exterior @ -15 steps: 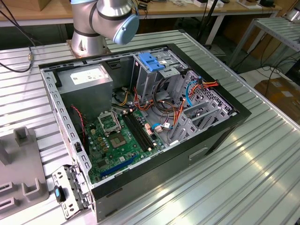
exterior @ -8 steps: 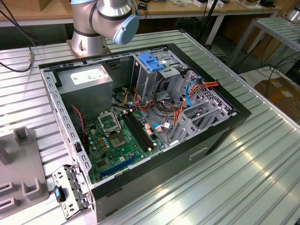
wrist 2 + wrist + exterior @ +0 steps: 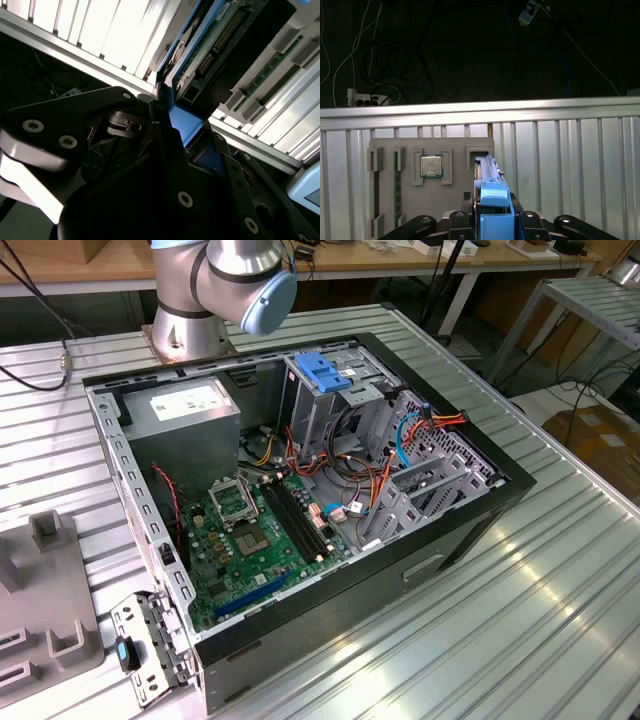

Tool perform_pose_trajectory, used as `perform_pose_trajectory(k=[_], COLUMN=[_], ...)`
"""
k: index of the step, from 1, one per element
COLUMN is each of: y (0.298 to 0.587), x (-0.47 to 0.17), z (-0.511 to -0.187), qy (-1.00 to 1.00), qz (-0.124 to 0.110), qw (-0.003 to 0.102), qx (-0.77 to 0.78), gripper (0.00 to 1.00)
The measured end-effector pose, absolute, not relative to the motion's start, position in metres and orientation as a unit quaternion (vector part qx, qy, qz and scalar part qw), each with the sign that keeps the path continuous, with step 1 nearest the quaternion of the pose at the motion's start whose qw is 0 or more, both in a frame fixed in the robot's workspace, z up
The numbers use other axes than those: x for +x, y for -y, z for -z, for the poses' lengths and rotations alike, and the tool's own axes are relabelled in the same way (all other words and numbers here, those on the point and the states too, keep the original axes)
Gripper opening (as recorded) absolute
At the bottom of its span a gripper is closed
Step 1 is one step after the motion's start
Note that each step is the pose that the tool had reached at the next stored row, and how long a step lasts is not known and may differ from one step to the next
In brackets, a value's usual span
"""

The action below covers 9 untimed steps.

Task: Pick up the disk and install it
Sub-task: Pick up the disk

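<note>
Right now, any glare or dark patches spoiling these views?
Exterior view: glare streaks on the table, computer case evenly lit. Second wrist view: table slats blown out, gripper deeply shadowed. First wrist view: black beyond the table, the disk clearly lit.

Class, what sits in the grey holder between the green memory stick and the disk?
A processor chip lies flat in a recess of the holder, between memory stick and disk, in the first wrist view.

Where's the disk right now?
In the first wrist view the disk stands on edge in the pincer, its far end at a slot of the grey holder tray, beside the processor chip.
</note>
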<state>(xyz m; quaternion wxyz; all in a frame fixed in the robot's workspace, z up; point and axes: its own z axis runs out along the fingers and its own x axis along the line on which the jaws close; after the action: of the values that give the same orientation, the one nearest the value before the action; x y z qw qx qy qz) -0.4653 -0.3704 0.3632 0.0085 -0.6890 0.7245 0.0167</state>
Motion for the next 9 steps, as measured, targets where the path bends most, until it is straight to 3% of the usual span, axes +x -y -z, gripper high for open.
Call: perform_pose_trajectory(k=[9], y=[0.3704], x=[-0.4653], z=[-0.3698], qy=[-0.725], qz=[-0.017], qw=[0.008], qx=[-0.689], gripper=[0.37])
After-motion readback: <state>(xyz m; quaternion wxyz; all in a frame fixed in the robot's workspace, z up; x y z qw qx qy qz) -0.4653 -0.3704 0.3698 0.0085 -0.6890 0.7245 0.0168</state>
